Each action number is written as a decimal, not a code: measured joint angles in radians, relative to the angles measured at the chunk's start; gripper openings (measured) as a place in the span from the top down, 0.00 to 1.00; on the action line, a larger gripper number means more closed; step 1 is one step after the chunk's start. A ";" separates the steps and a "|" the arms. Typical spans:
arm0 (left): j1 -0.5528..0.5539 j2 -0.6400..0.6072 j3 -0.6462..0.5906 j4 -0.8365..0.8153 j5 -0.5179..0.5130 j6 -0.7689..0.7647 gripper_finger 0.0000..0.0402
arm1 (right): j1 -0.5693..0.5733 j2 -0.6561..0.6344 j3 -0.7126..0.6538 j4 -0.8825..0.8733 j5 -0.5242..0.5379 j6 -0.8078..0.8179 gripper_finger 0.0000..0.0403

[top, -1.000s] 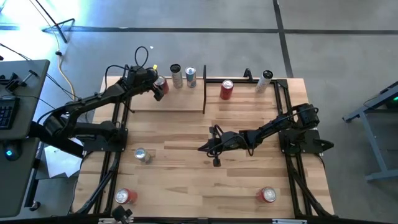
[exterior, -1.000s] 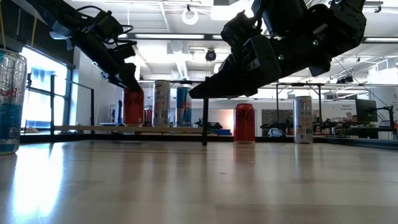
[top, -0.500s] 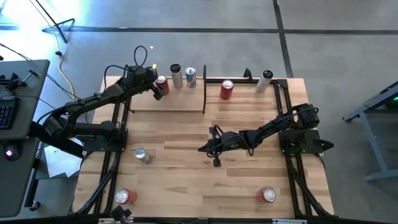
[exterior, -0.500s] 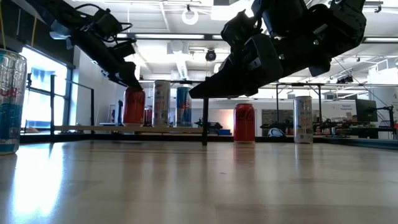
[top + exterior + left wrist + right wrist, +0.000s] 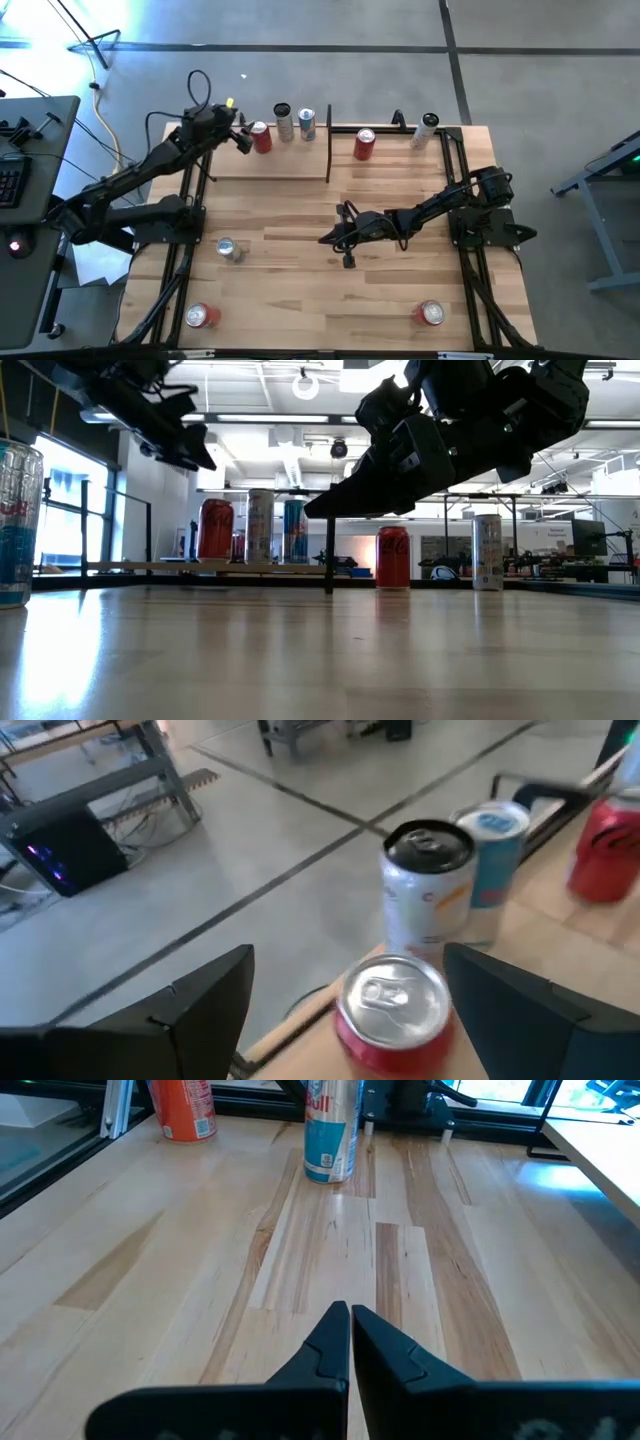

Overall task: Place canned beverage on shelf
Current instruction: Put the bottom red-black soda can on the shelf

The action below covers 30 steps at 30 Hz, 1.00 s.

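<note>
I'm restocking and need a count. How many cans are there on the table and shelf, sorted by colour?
Red cans: 4, one on the shelf, one beside the shelf's end panel, two near the front edge.
Silver or pale cans: 4, two on the shelf, one at the back right, one at the left.
Total: 8 cans.

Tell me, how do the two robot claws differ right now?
The left gripper is open, fingers spread, raised beside the red can on the shelf; the right gripper is shut, fingers pressed together. The left is at the table's far edge, the right over the bare middle of the table. Both are dark, two-fingered and hold nothing.
</note>
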<state>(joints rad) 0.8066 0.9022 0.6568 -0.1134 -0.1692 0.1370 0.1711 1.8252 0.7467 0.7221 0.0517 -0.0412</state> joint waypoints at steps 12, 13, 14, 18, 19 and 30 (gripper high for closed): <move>-0.230 -0.201 -0.217 0.102 -0.243 -0.130 0.47 | 0.000 0.000 0.000 0.000 0.000 0.000 1.00; -0.243 -0.208 -0.242 0.130 -0.252 -0.152 0.50 | 0.000 0.000 0.000 0.000 0.000 0.000 1.00; -0.255 -0.214 -0.265 0.156 -0.256 -0.172 0.53 | 0.000 0.000 0.000 0.000 0.000 0.000 1.00; -0.297 -0.215 -0.334 0.220 -0.257 -0.215 0.66 | 0.000 0.000 0.000 0.000 0.000 0.000 1.00; -0.304 -0.212 -0.348 0.233 -0.257 -0.219 0.69 | 0.000 0.000 0.000 0.000 0.000 0.000 1.00; -0.318 -0.159 -0.430 0.337 -0.257 -0.214 0.98 | 0.000 0.000 0.000 0.001 0.000 0.000 1.00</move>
<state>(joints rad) 0.4881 0.7434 0.2273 0.2232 -0.4262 -0.0769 0.1711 1.8252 0.7467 0.7227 0.0521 -0.0416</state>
